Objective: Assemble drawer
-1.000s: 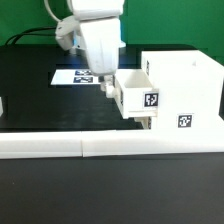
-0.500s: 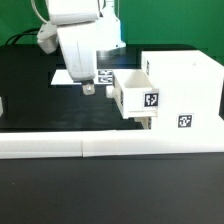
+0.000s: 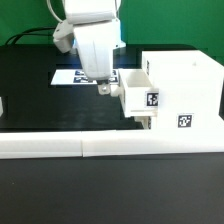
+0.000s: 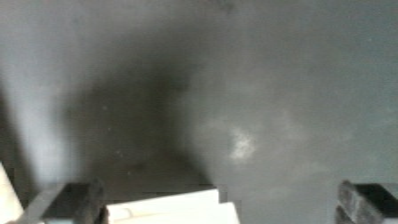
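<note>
The drawer's white box shell (image 3: 185, 90) stands on the exterior view's right, with a marker on its front. A white tray (image 3: 138, 92) with a marker sticks partway out of the shell toward the exterior view's left. My gripper (image 3: 103, 88) hangs right at the tray's outer end, low over the black table. In the wrist view my gripper (image 4: 221, 206) is open and empty, with one dark finger (image 4: 71, 204) at each side. A white corner of the tray (image 4: 169, 209) shows between them.
The marker board (image 3: 72, 76) lies flat on the table behind my gripper. A long low white border wall (image 3: 100, 148) runs along the near side. A small white piece (image 3: 2, 105) shows at the exterior view's left edge.
My gripper swung toward the exterior view's left, then came back right to the tray's end. The tray sits slightly farther into the shell.
</note>
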